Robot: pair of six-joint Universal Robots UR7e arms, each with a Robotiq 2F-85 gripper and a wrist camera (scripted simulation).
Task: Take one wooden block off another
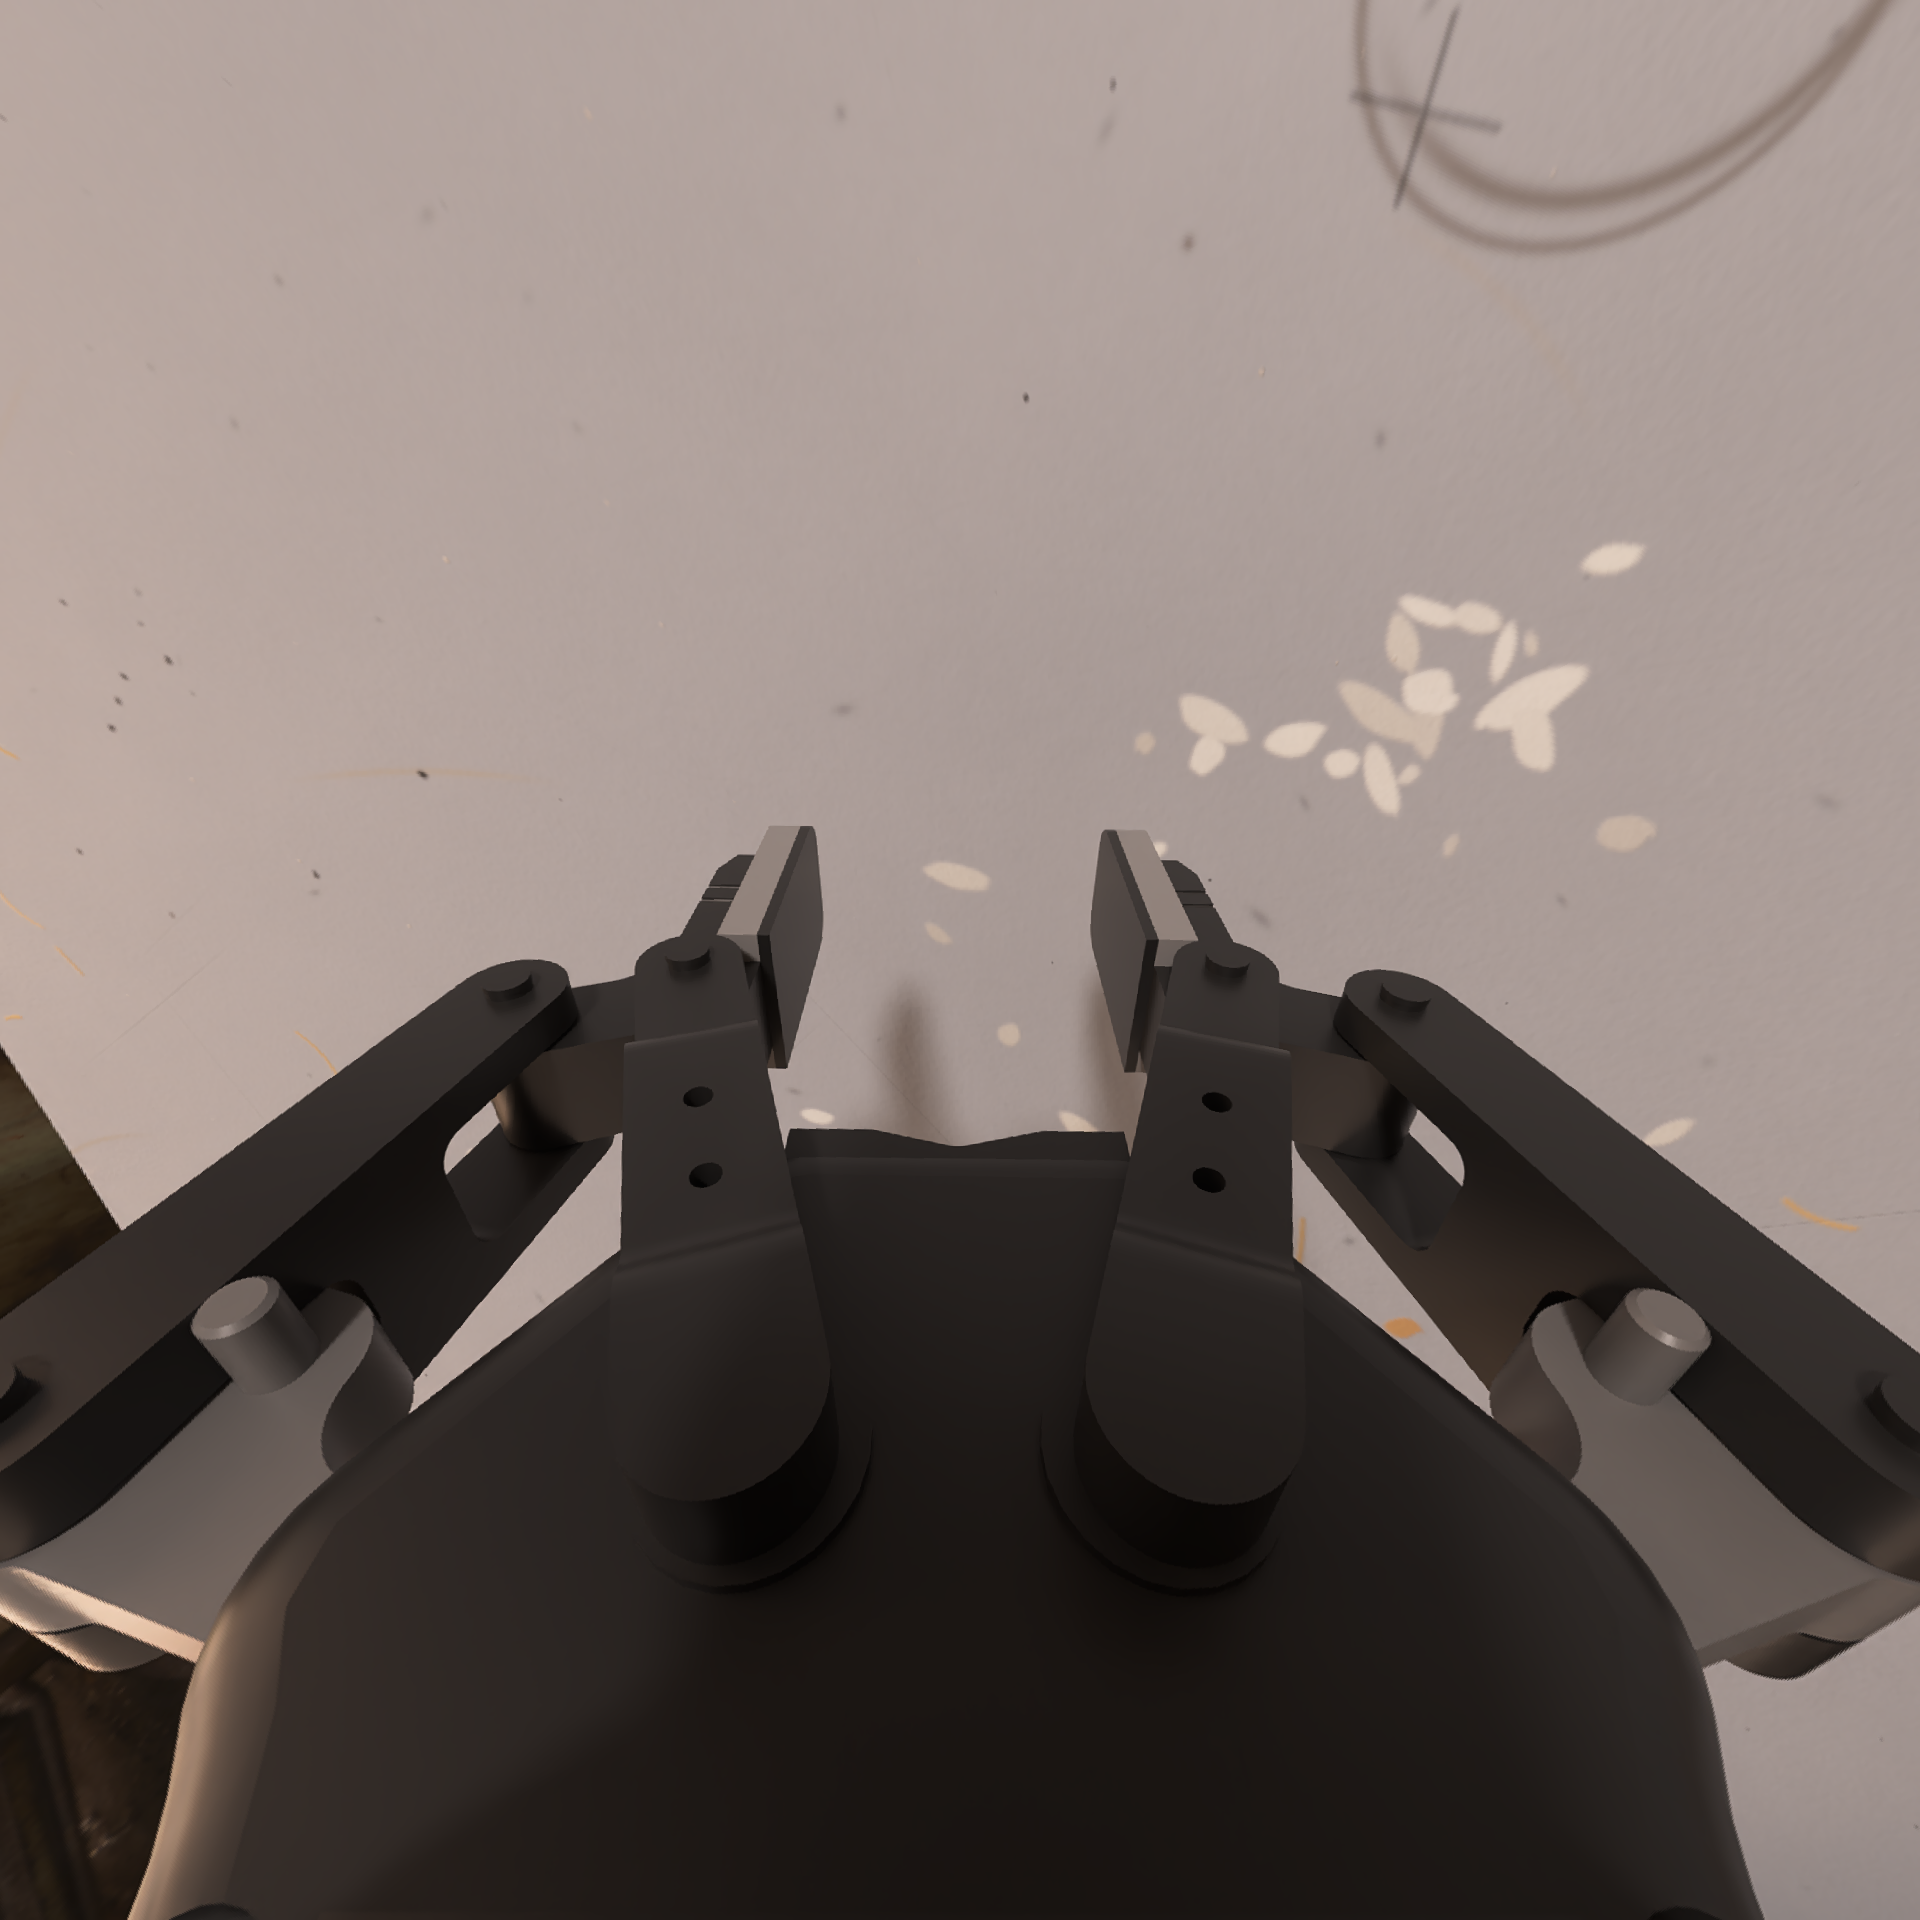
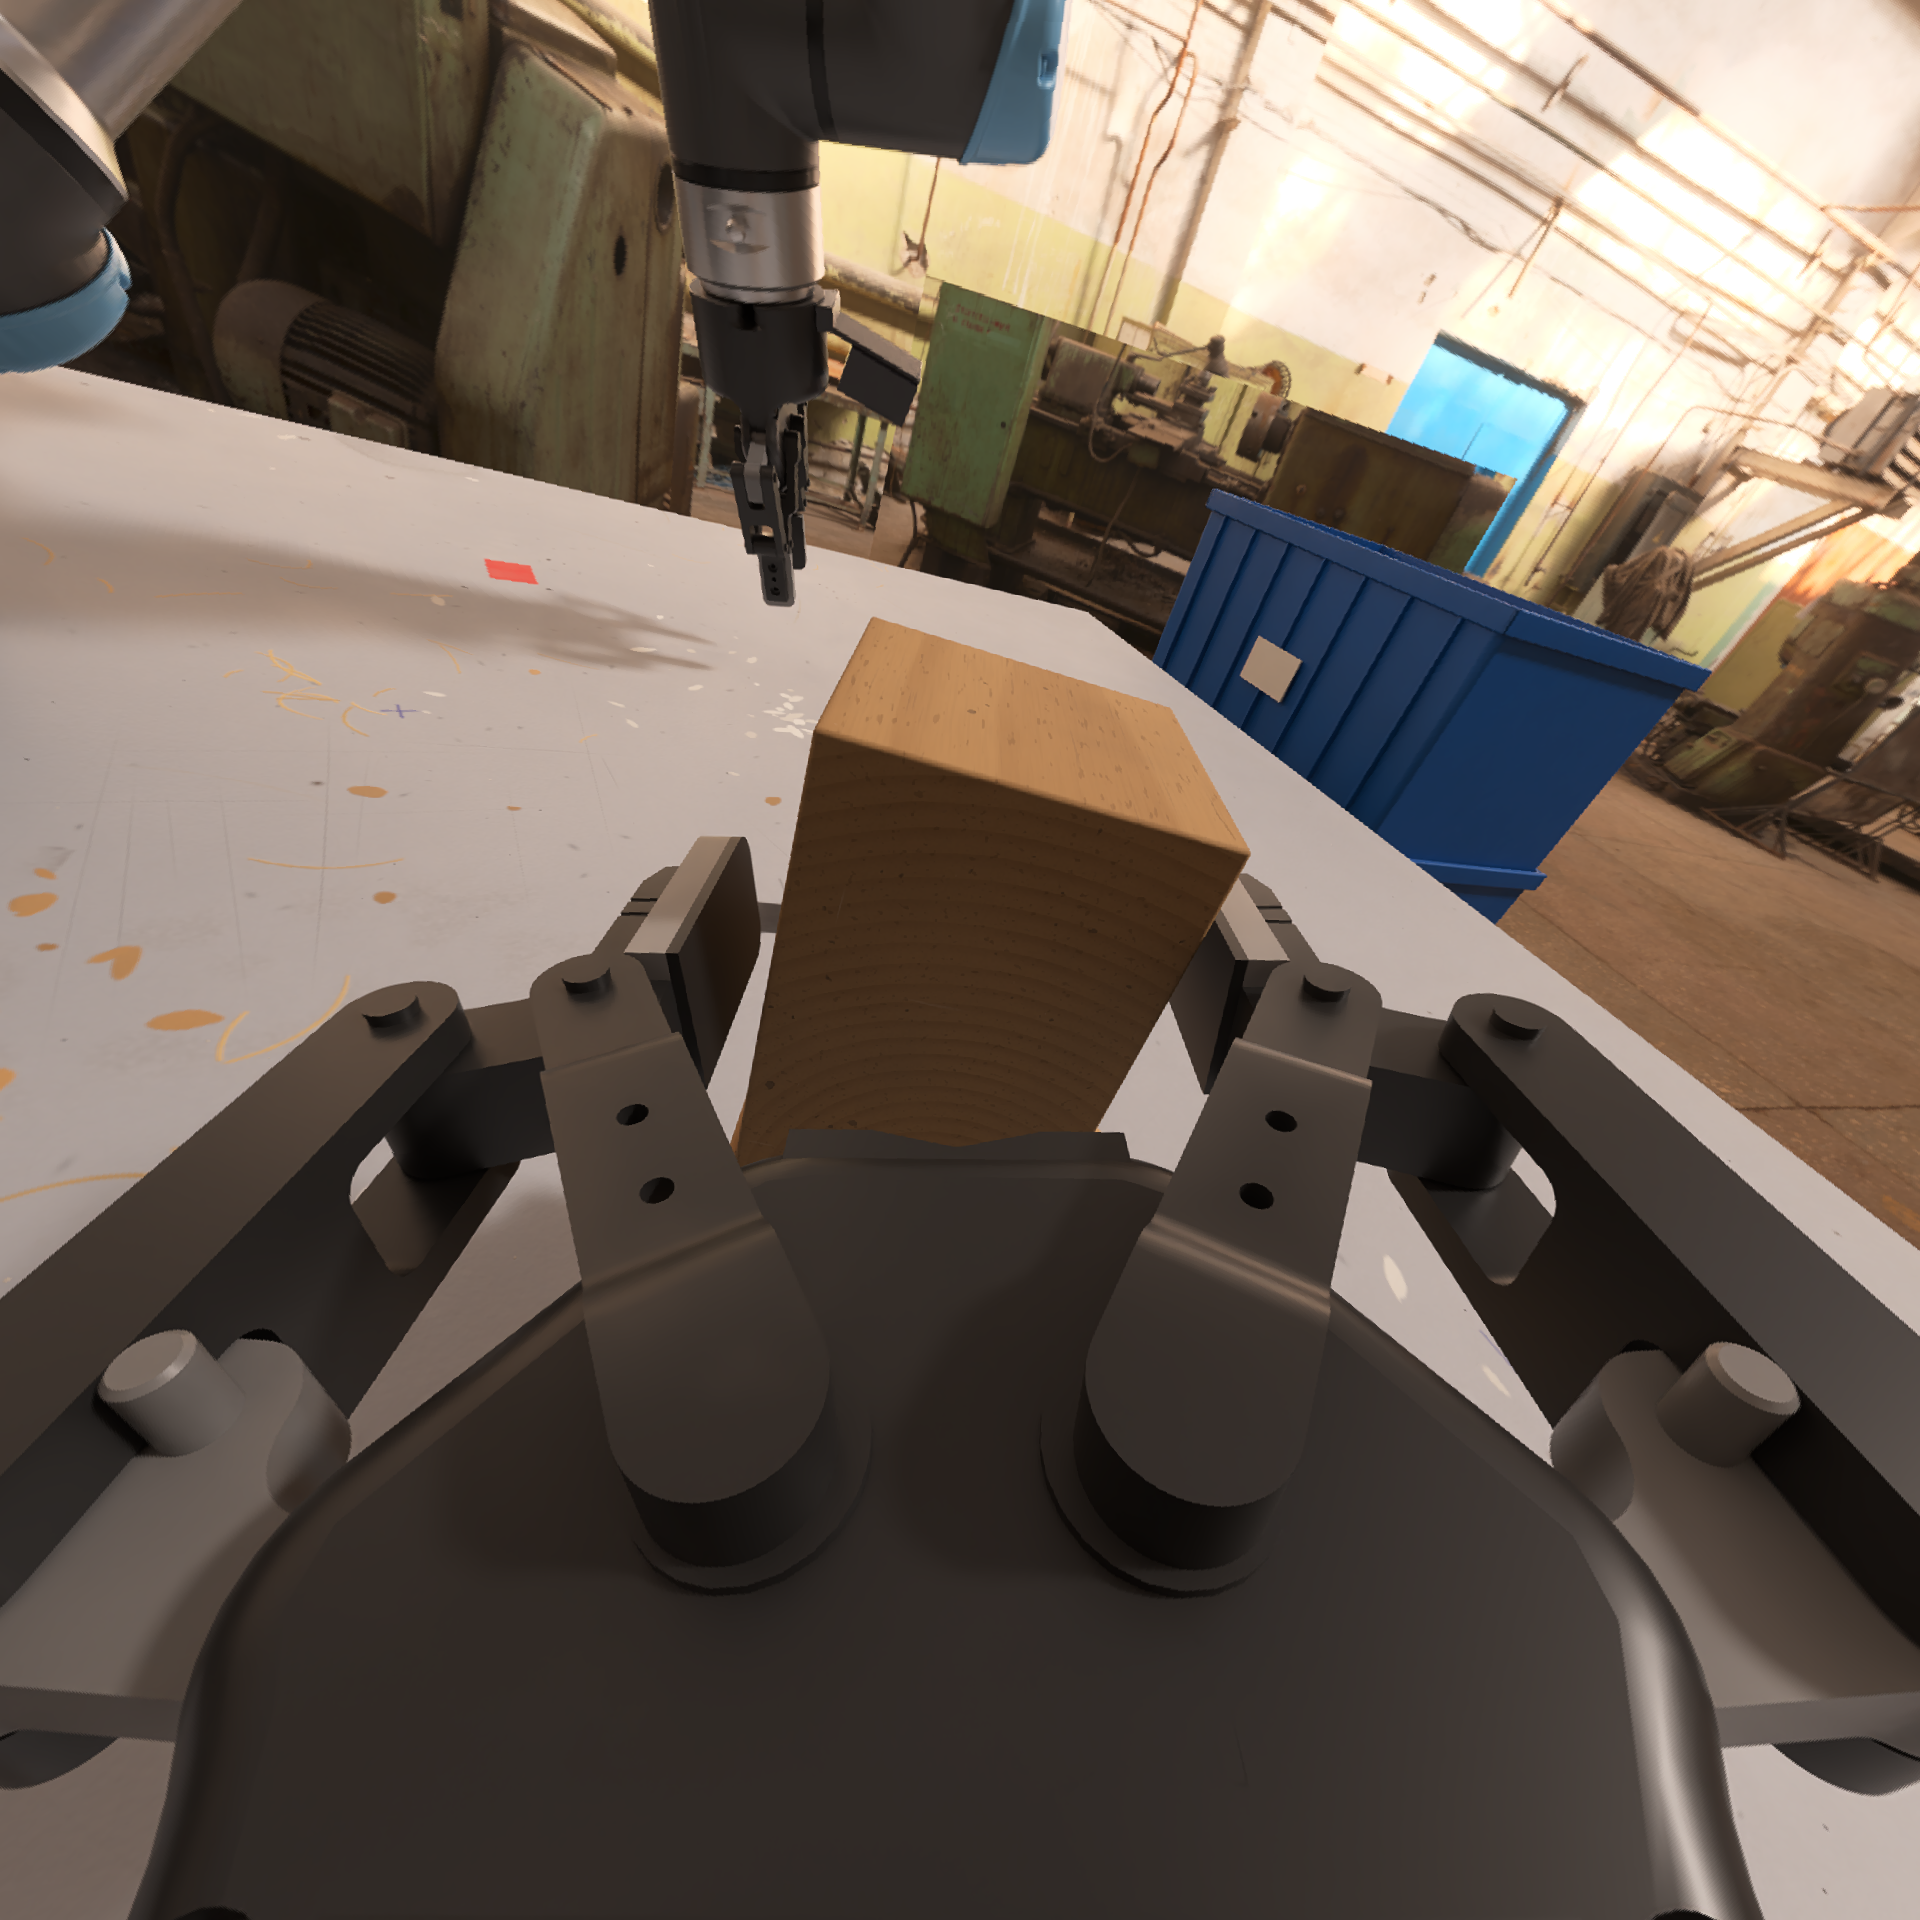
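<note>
Right gripper (image 2: 971, 997) spread around wooden block (image 2: 997, 883), seemingly without contact; left gripper (image 1: 956, 940) wide over table (image 1: 727, 416)

The bottom of the wooden block (image 2: 997, 883) is hidden behind the body of the right gripper (image 2: 977, 945), so you cannot see what it stands on or if a second block is under it. The far pad at 3 o'clock of the block is mostly hidden by the wood, so you cannot tell if it touches. The left gripper (image 2: 774, 540), at 12 o'clock, shows edge-on and small, so its gap cannot be seen there, and in the left wrist view the curved line (image 1: 1621, 177) on the table (image 1: 520, 416) is cut off by the top edge at 1 o'clock.
</note>
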